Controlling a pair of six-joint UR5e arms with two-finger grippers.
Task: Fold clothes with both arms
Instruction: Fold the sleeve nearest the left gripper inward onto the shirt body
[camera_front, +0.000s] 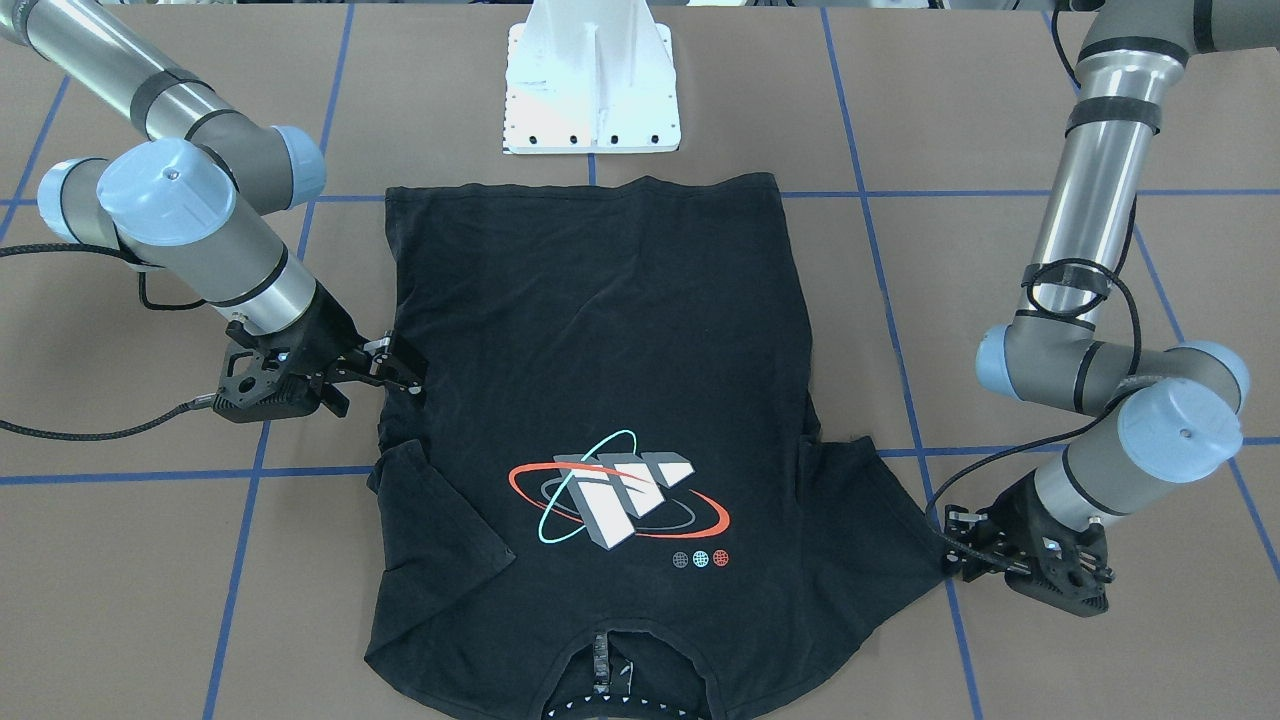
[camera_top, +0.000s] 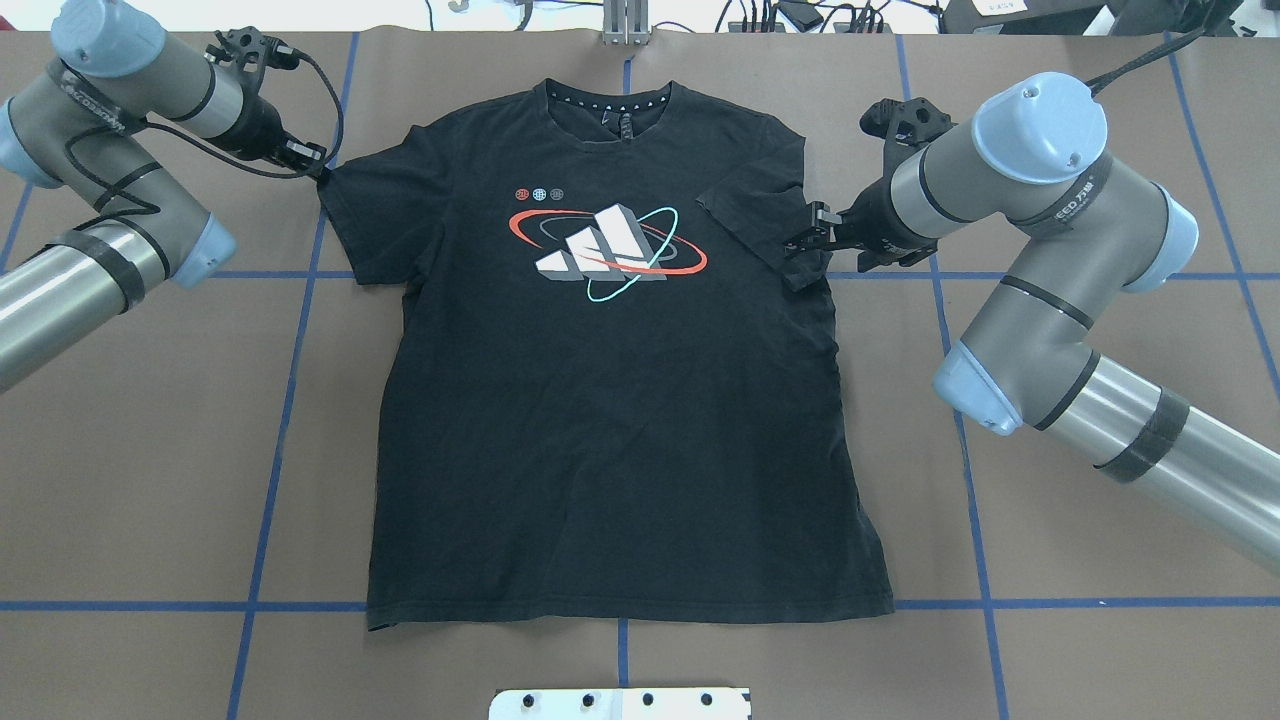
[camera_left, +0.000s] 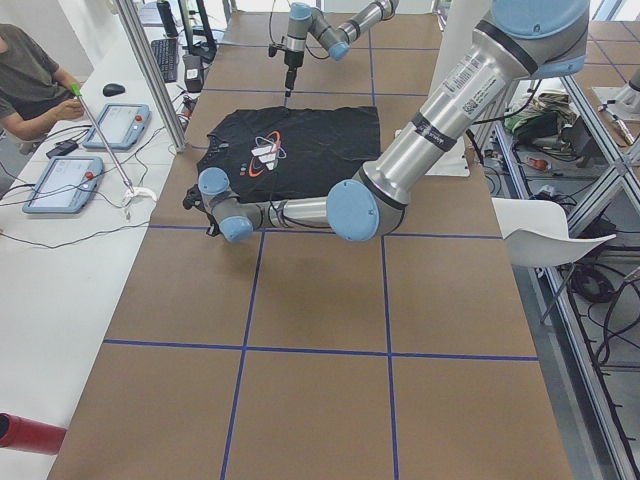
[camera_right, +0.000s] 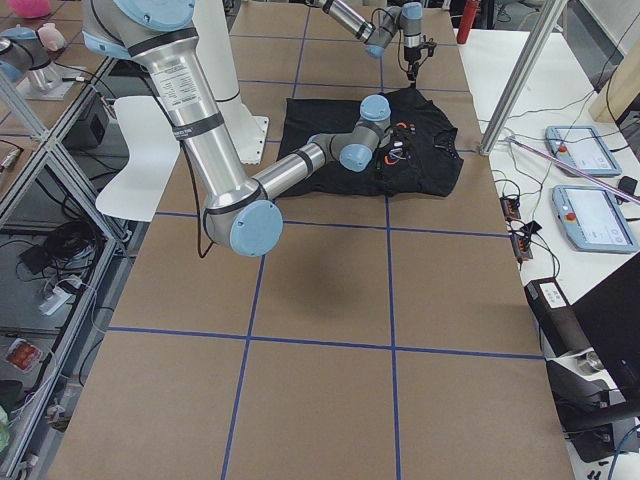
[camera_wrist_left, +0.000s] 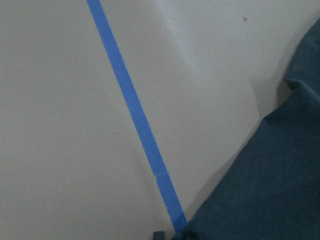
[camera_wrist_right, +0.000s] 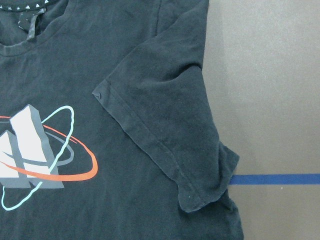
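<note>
Black T-shirt (camera_top: 620, 420) lies flat; left tool (camera_top: 320, 172) at the spread sleeve (camera_top: 365, 205), grip unclear; right tool (camera_top: 805, 238) seemingly parted. Pinch the hem fully, carry inward low, cloth taut.

One T-shirt (camera_top: 620, 420), two arms (camera_top: 60, 290) (camera_top: 1040, 330) (left, right), one pedestal (camera_front: 592, 100)

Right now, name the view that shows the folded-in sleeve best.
Right wrist-mounted: the folded sleeve lies large mid-frame, with hem and crease sharp. Overhead and front-facing show it whole but smaller. The side views make it tiny, and the left wrist view misses it.
</note>
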